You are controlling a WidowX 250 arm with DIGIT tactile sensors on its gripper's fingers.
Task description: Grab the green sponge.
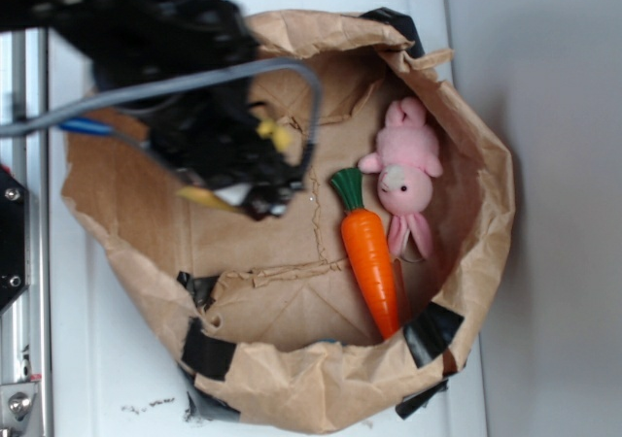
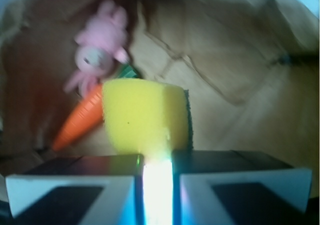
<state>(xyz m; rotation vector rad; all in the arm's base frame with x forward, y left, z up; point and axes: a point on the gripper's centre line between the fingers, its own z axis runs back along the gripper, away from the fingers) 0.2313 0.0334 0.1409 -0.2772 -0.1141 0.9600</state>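
Observation:
The green sponge [image 2: 142, 115] reads as pale yellow foam with a thin dark green layer on its right edge. In the wrist view it fills the middle of the picture, its lower part pinched in the narrow gap between my two fingers [image 2: 75, 172]. My gripper [image 2: 156, 160] is shut on it, above the brown paper floor. In the exterior view the black gripper [image 1: 245, 177] hangs over the left half of the bag, and only small yellow bits of sponge [image 1: 275, 134] show beside it.
A crumpled brown paper bag [image 1: 321, 379], patched with black tape, walls in the work area. A pink bunny [image 1: 408, 170] and an orange toy carrot [image 1: 374, 262] lie at its right side. The bag rests on a white surface [image 1: 97, 359].

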